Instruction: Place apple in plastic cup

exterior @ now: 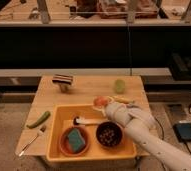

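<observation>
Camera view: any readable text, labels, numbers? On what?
None readable.
No lettering shows on the plastic cup, yellow tub, sponge or wooden table.
The gripper, shut on the apple over the tub's back rim, carries no visible marking.

Warm colours on a tan table (54,100).
The white gripper (107,103), over the yellow tub's (91,156) far edge, clasped an orange-red apple (99,101); the cup (119,85) was pale yellow-green, the sponge (76,140) teal in an orange bowl (63,142), the vegetable (38,119) green.
</observation>
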Robot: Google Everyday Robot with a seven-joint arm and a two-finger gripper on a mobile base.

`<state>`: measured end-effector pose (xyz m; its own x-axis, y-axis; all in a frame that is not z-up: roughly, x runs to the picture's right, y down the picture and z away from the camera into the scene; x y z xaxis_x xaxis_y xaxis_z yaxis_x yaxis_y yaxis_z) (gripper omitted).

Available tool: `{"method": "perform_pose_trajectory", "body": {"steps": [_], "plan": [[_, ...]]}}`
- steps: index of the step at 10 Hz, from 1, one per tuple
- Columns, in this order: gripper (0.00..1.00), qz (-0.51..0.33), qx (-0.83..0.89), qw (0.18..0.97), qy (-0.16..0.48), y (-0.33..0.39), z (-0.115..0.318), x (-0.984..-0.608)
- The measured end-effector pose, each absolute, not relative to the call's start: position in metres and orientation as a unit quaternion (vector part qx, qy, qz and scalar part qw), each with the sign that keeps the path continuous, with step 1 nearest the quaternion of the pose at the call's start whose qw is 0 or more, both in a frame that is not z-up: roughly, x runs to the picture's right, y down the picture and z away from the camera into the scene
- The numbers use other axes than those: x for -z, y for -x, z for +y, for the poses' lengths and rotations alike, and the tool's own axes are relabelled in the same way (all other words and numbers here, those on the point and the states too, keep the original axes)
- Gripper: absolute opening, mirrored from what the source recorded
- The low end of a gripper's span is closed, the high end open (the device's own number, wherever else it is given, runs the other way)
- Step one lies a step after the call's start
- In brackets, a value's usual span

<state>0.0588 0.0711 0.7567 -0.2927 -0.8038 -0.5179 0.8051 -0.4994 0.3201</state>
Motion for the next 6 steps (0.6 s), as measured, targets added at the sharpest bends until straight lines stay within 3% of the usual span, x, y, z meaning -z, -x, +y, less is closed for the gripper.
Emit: {"method": "perform_pose_trajectory", "body": {"steps": [6], "plan": [[0.49,0.083,0.777,0.567,-0.262,-0.142,0.072,-0.737]]}}
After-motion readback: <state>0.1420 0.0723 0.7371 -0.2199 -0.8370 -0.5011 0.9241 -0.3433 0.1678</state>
